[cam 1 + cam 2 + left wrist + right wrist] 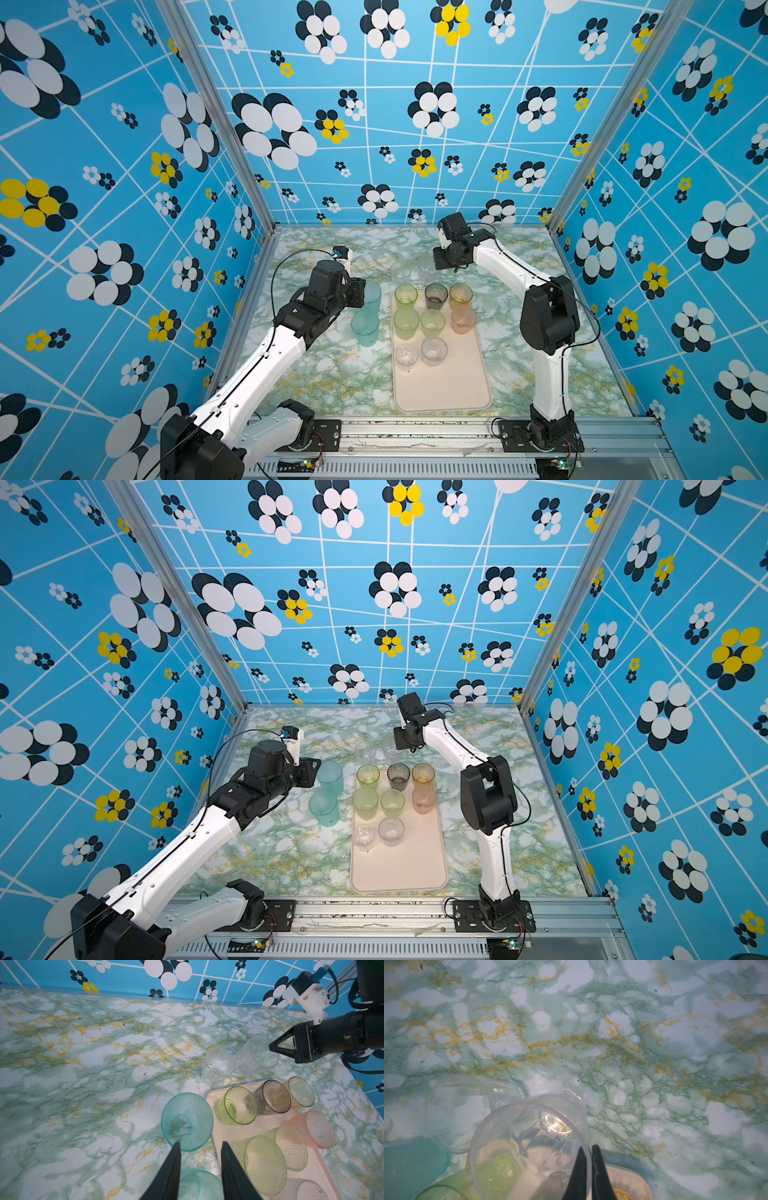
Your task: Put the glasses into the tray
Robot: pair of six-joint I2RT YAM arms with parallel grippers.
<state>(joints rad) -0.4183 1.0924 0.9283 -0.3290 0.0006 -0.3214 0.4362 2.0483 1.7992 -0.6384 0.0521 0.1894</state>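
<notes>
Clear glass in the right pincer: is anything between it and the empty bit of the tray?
Yes. The right pincer grips the clear glass beyond the tray's far end. A green glass, a grey glass and an amber glass line that end; the bare part lies past more glasses.

text: none legible | labels: none | numbers: none

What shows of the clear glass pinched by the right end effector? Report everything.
The clear glass is a colourless see-through tumbler with faceted sides, a round rim and a thick base with dark specks. Empty, it is over the marbled table past the far end of the tray, beside another clear glass. The right end effector is shut on its rim, one finger inside. Lifted or not: unclear.
</notes>
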